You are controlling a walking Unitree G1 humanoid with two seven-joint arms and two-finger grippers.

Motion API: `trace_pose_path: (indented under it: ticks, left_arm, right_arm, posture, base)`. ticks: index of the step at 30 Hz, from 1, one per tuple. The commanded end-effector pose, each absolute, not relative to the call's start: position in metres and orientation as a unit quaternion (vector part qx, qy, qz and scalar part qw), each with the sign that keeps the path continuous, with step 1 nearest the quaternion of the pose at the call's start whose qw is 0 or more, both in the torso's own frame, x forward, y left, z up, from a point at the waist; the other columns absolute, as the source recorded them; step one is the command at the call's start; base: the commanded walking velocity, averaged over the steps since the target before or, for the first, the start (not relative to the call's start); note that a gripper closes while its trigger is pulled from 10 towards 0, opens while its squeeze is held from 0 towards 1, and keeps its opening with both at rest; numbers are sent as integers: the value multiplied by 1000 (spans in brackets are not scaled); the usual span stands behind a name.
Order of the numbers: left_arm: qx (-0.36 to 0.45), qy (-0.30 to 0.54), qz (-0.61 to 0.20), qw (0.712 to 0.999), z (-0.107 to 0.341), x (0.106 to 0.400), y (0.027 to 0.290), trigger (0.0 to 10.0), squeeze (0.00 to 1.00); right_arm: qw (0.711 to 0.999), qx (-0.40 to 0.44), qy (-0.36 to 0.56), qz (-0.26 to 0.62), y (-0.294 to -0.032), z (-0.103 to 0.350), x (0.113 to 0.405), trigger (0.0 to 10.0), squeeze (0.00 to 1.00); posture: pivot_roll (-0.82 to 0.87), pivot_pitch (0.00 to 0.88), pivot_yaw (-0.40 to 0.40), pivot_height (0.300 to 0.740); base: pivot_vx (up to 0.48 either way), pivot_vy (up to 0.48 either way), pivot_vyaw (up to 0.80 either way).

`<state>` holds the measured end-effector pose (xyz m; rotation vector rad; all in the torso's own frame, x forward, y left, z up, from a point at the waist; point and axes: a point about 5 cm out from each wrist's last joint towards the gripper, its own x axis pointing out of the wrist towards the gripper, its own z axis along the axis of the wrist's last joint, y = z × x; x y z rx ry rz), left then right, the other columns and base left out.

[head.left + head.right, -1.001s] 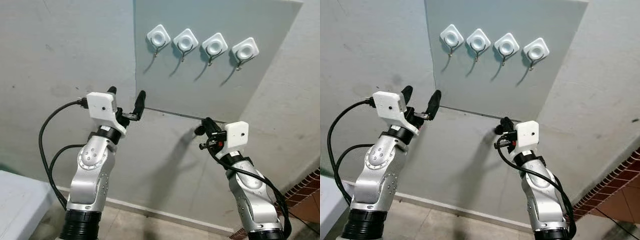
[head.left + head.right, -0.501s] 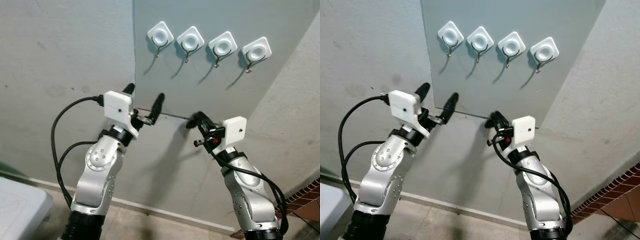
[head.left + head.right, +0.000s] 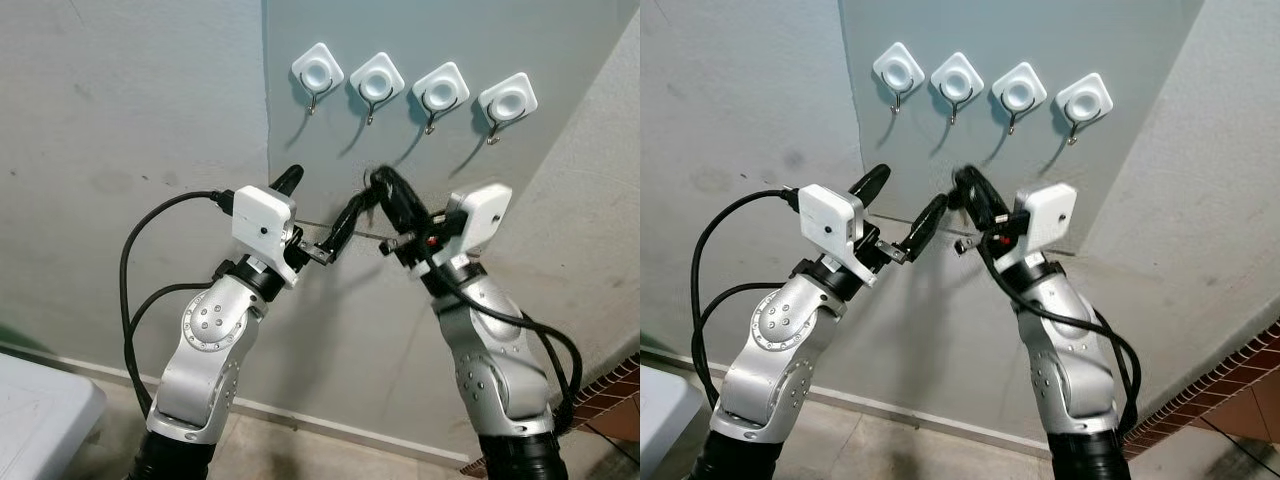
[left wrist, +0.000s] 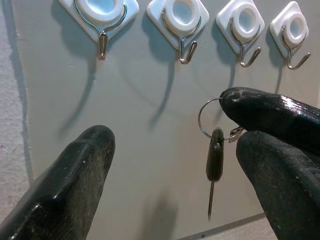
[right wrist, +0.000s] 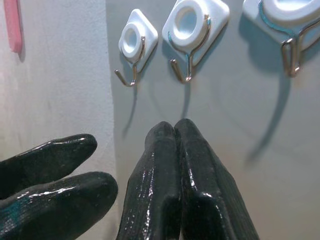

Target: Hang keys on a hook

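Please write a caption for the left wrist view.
Right gripper pinching a silver key ring with dark key below four white wall hooks.

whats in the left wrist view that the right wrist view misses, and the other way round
Left wrist view: a dark key hanging from its key ring at a black fingertip, below four wall hooks. Right wrist view: the right gripper shut, the open left gripper beside it, three hooks, and a pink strip. Shared: white-backed metal hooks on the grey panel.
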<state>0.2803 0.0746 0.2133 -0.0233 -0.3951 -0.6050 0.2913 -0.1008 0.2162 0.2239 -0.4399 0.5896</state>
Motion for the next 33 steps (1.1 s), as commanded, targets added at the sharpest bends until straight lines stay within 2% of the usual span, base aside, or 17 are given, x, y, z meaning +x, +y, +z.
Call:
trace_pose_path:
  ticks: [1, 9, 33]
  left_arm:
    - [-7, -200, -305, 931, 219, 278, 72, 10000, 0]
    - [-10, -205, -308, 929, 224, 276, 73, 10000, 0]
    - [-13, -207, -321, 924, 227, 272, 70, 10000, 0]
  right_arm:
    - [919, 115, -234, 296, -99, 229, 292, 10000, 0]
    - [906, 138, -252, 312, -93, 242, 295, 10000, 0]
    - [895, 184, -276, 299, -95, 264, 307, 10000, 0]
  posture:
    - [46, 39, -38, 740]
    - [53, 45, -39, 740]
    - [53, 56, -38, 740]
  base:
    - [0, 0, 0]
    - [0, 0, 0]
    - [0, 0, 0]
